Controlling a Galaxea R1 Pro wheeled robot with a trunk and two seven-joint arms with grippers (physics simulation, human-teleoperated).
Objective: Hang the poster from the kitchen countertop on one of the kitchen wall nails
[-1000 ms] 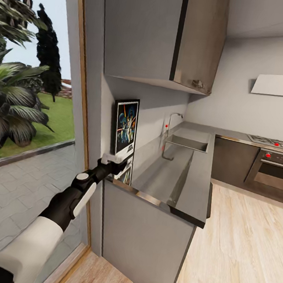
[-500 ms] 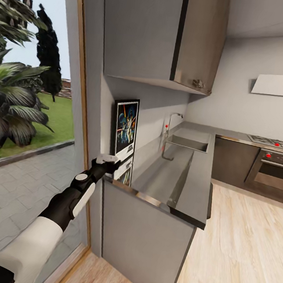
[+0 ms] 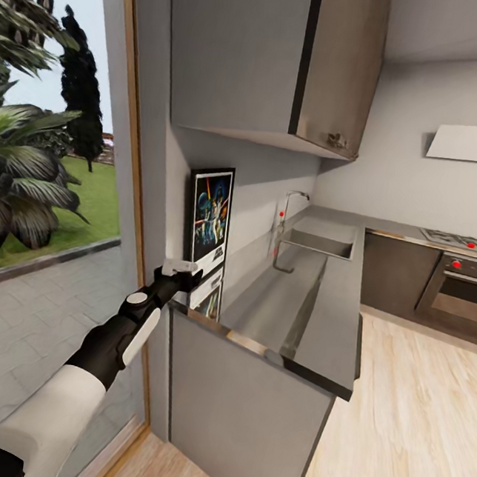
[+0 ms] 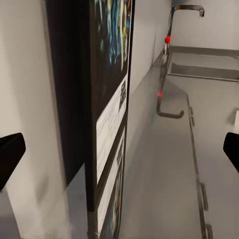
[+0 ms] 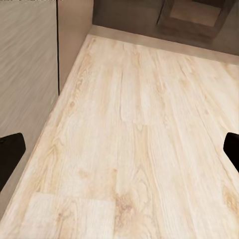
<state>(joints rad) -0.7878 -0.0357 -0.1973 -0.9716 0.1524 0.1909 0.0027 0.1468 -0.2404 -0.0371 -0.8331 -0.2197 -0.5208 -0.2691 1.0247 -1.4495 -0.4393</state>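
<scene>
The left gripper [image 3: 188, 271] has barely moved, still near the poster's [image 3: 210, 216] bottom edge, fingers spread wide either side of the frame in the left wrist view. The head camera has drifted slightly closer to the counter.

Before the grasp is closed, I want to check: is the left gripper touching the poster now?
Apart. In the left wrist view the poster stands edge-on between the two dark fingertips of the left gripper, with clear space on both sides; the jaws are wide open.
</scene>
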